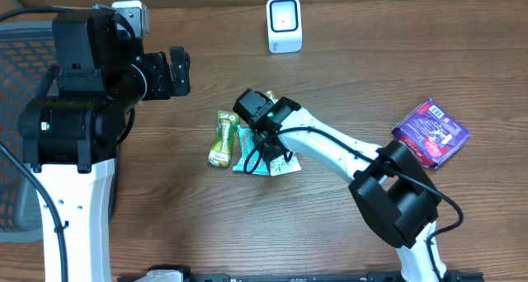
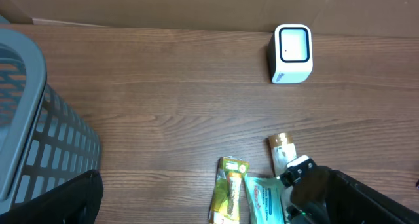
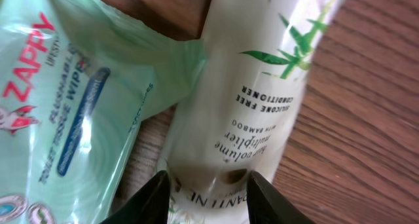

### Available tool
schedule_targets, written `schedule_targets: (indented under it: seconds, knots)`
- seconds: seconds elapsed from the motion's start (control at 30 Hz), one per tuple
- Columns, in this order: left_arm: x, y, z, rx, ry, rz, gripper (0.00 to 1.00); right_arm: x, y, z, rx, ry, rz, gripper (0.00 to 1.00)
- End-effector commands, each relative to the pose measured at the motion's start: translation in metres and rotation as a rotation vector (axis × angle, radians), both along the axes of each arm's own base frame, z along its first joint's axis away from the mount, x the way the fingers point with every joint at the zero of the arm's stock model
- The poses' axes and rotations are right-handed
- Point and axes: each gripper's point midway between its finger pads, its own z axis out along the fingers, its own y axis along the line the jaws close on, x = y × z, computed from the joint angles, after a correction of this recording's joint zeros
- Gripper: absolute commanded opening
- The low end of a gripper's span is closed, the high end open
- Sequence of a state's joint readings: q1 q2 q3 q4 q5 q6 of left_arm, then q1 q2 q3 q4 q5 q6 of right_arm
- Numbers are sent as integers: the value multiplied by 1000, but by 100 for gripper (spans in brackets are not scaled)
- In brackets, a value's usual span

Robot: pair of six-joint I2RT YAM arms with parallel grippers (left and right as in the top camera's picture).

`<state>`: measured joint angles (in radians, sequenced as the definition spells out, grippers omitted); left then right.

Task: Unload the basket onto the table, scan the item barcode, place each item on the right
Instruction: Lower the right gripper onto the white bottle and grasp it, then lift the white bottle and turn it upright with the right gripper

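Note:
A white conditioner bottle point(image 3: 262, 86) with bamboo print lies on the wooden table. My right gripper point(image 3: 208, 185) is shut on it, one fingertip pressed against each side. From overhead the right gripper point(image 1: 266, 143) covers most of the bottle point(image 1: 285, 163). In the left wrist view the bottle's gold cap end point(image 2: 283, 147) shows. The white barcode scanner point(image 1: 284, 24) point(image 2: 292, 54) stands at the far edge of the table. My left gripper point(image 1: 180, 72) hangs open and empty high at the left, apart from everything.
A teal wipes pack point(image 1: 246, 152) point(image 3: 59, 106) touches the bottle's left side, and a yellow-green snack pack point(image 1: 222, 138) point(image 2: 229, 191) lies beside it. A purple package point(image 1: 431, 132) is at the right. A grey basket point(image 2: 33, 119) stands on the table's left end.

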<state>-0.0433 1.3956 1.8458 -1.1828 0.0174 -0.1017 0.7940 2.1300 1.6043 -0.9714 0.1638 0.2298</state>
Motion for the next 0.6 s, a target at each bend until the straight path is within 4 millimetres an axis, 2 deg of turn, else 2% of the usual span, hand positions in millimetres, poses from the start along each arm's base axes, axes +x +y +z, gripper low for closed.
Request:
schedule_targets:
  seconds: [0.0, 0.13, 0.23, 0.4, 0.57]
  knots:
    - [3, 2, 0, 13, -1, 0, 100, -15, 3, -28, -47, 77, 82, 43]
    - [3, 2, 0, 13, 0, 0, 100, -25, -3, -35, -148, 64, 117, 44]
    - [3, 2, -1, 13, 2, 0, 100, -18, -13, -33, -216, 3, 73, 42]
    - [4, 2, -1, 13, 3, 0, 100, -22, -23, -36, -275, 3, 89, 58]
    - [5, 2, -3, 13, 8, 0, 100, -29, -25, -41, -331, -26, 122, 59]
